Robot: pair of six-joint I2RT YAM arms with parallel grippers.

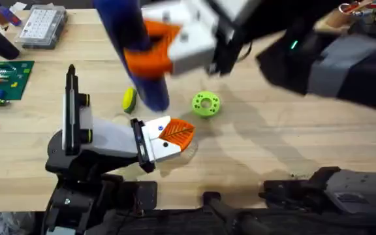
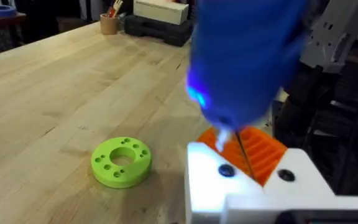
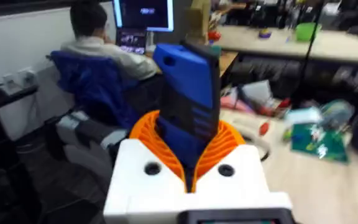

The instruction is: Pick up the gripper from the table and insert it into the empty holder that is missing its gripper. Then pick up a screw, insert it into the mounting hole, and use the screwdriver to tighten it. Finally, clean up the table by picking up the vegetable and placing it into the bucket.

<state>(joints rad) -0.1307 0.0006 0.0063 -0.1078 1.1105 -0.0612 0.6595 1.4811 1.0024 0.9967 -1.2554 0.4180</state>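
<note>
Judged mid-way, just past the screw-tightening stage. Across the pale wooden table (image 1: pixel 292 143), right gripper (image 1: pixel 168 47), white with orange ribbed pads, clenched around the stout bright-blue cylindrical screwdriver (image 1: pixel 139 55); in the right wrist view the same tool (image 3: pixel 188 118) wedged upright between the pads. Thin metal tip pointing down just above the left gripper (image 1: pixel 172 134), near picture centre; that one shut. In the left wrist view, tip seen in the air above the orange ribbing close to two dark screw heads. Cannot confirm whether a screw is seated or the spare gripper mounted.

Still to do, by the look of it: cleanup. Small oval yellow-and-green toy vegetable (image 1: pixel 129 99) lying on the wood left of centre, just beside the screwdriver's lower end, untouched. Bucket not made out.

Open room: broad bare wood at right and lower right. Tighter at centre, with the lime-green round holed disc (image 1: pixel 205 104) near both grippers. Clear compartmented parts box (image 1: pixel 41 26) and green circuit board (image 1: pixel 4 79) crowding the left edge.
</note>
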